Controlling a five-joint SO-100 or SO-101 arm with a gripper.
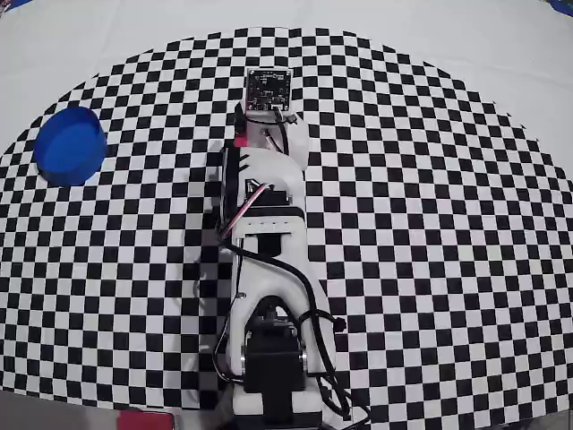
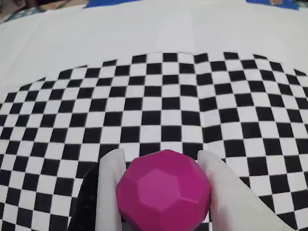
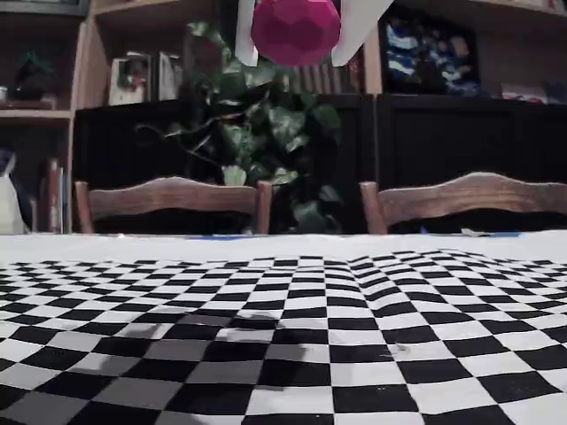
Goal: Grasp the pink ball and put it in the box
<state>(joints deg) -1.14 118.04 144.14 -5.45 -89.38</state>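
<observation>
Overhead view: I see the box [image 1: 70,145] empty at the left edge of the checkered surface [image 1: 430,224], well apart from the arm. Wrist view: end effector [image 2: 163,161] clamped on the pink ball [image 2: 163,191]. Fixed view: ball lifted clear. Grasp done; transfer and release remain.

No legible text, label, brand, number or sign appears in any of the three views. The circuit board [image 1: 269,88] mounted at the arm's far end, above the gripper in the overhead view, carries markings too small to read. The books and framed items on the shelves [image 3: 137,78] behind the raised gripper in the fixed view are too blurred to make out any lettering.
</observation>
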